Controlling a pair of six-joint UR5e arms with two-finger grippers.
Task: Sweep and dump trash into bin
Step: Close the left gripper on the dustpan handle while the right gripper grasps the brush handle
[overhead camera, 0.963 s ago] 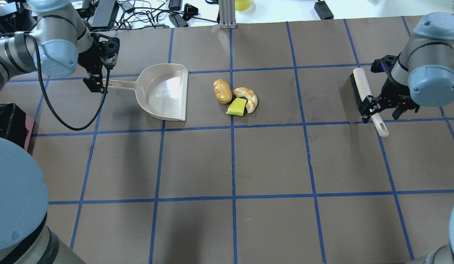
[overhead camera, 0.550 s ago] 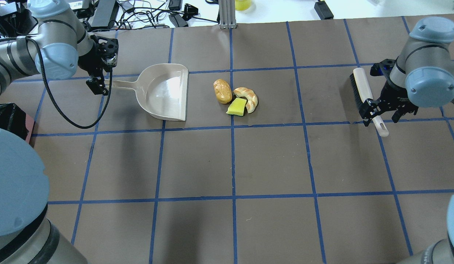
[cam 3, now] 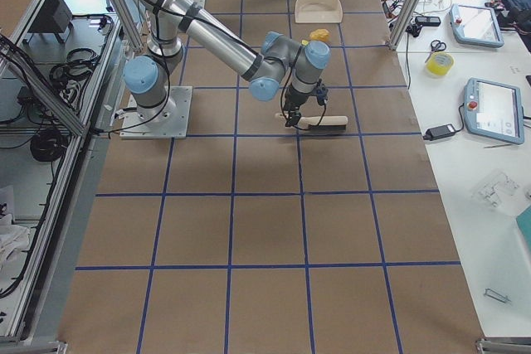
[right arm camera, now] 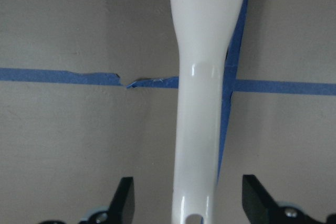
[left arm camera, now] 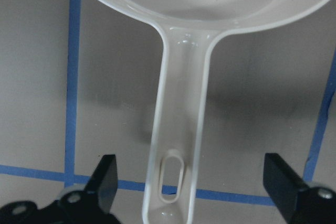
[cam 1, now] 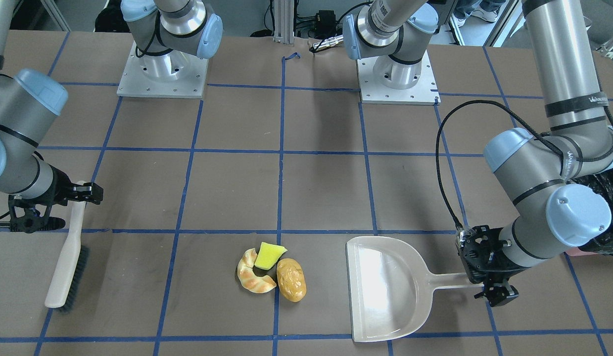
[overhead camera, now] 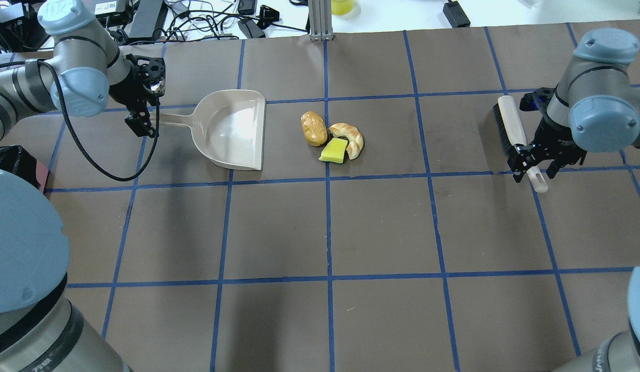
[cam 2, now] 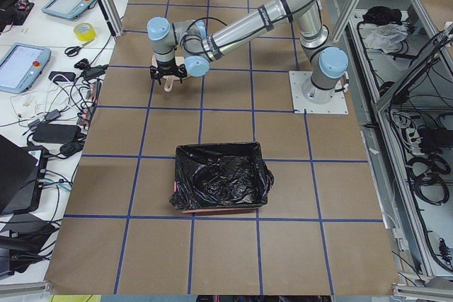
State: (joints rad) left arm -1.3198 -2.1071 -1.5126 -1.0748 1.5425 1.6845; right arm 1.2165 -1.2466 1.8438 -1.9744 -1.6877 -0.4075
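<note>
Both jaws gape: left gripper (left arm camera: 193, 180) astride the dustpan (overhead camera: 232, 129) handle, right gripper (right arm camera: 188, 203) astride the brush (overhead camera: 510, 124) handle. Both look light, stiff, slick plastic; I'd pinch mid-handle.

The dustpan (left arm camera: 181, 108) before me is smooth, glossy plastic, the brush handle (right arm camera: 203, 87) likewise; the bin liner (cam 2: 219, 178) is crinkly and shiny; the table (overhead camera: 381, 227) seems to be matt brown paper.

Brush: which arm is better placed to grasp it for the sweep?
Right. The right gripper is open astride the handle of the brush. The left gripper is on the far side of the trash, open astride the handle of the dustpan.
</note>
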